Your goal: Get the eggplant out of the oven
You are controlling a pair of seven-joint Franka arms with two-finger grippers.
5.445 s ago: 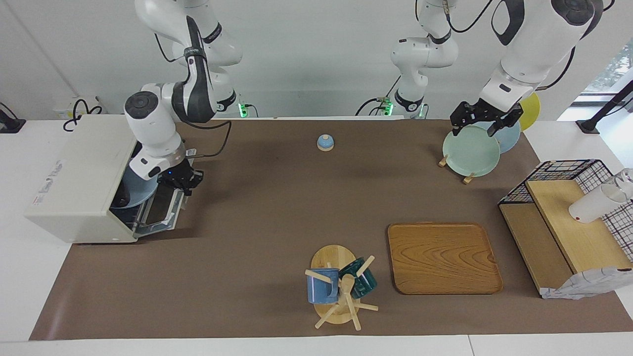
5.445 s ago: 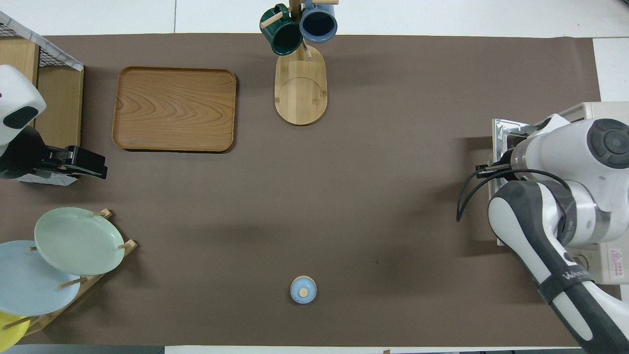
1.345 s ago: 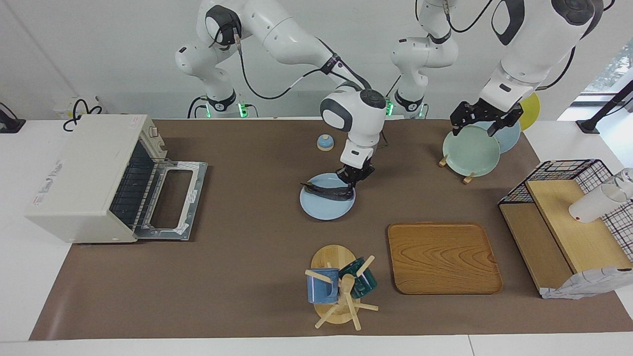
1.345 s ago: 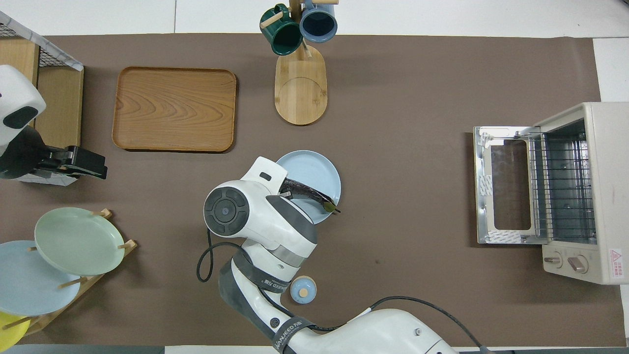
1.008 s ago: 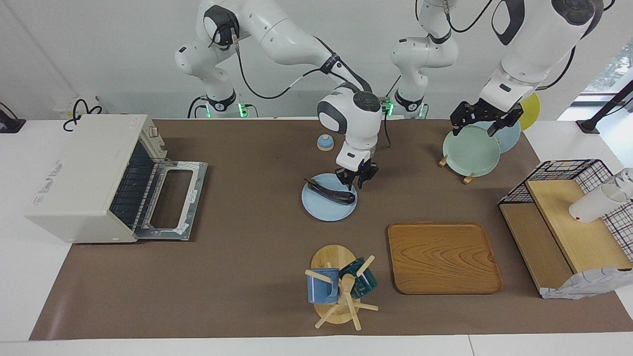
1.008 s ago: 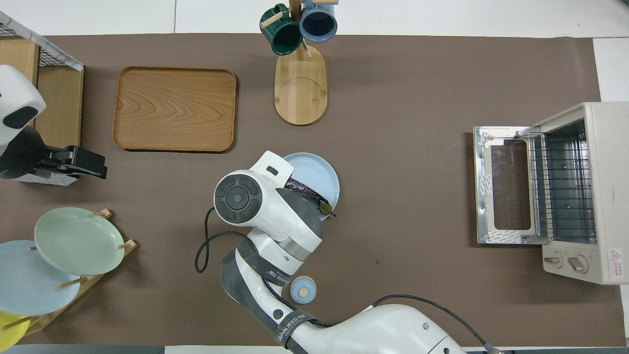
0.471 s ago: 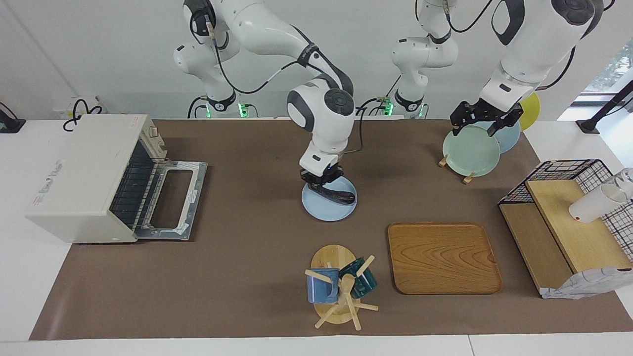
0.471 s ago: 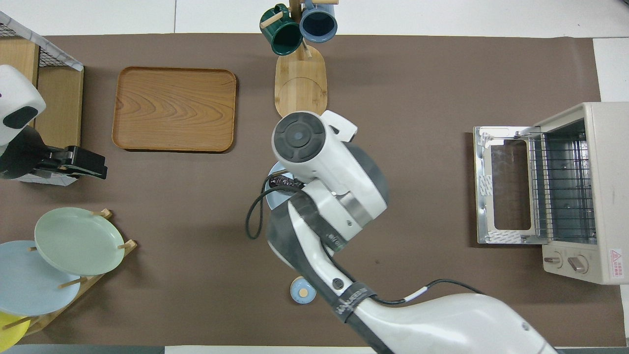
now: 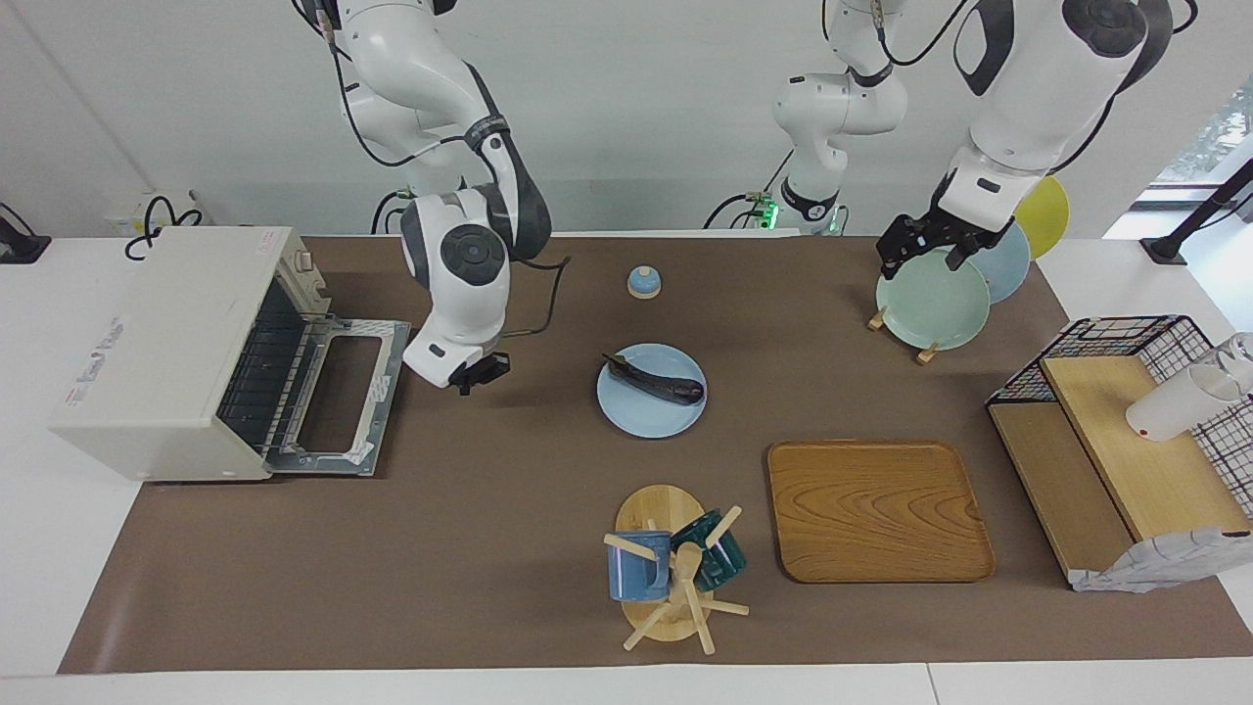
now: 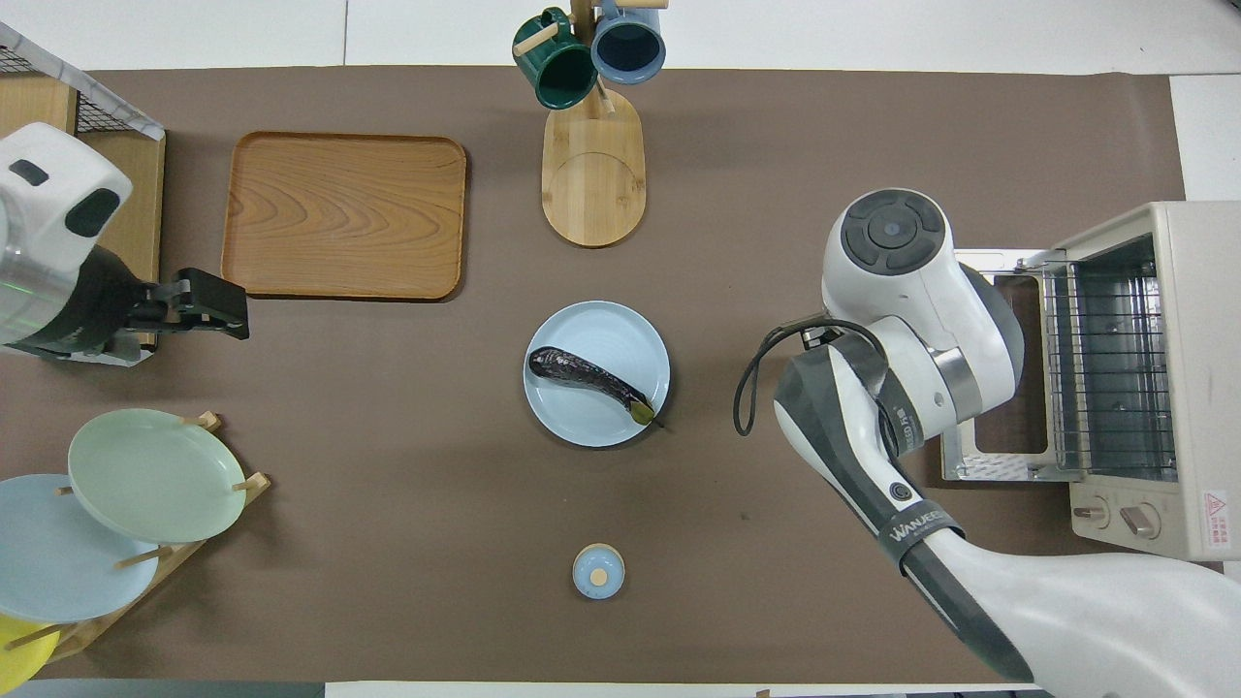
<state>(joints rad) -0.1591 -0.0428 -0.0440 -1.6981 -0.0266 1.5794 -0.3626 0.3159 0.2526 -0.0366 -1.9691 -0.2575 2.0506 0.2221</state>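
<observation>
yellow plate (image 10: 17, 654) — cut off

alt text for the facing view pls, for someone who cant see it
A dark eggplant lies on a light blue plate mid-table, out of the cream oven, whose door hangs open at the right arm's end. The right gripper, shut and empty, hangs over the mat beside the door; the left gripper waits open over a rack of plates.

On the table stood one boxy cream-white toaster oven (image 9: 166, 348) and one flat wooden tray (image 9: 876, 509). One slim dark purple eggplant (image 9: 654, 381) lay on one pale blue round plate (image 9: 651, 416). Two mugs (image 9: 638, 566) hung on one wooden mug tree (image 9: 675, 597). Three plates (image 9: 932, 299) leaned in one wooden rack (image 10: 160, 567). One small blue domed lid (image 9: 643, 282) was there.
</observation>
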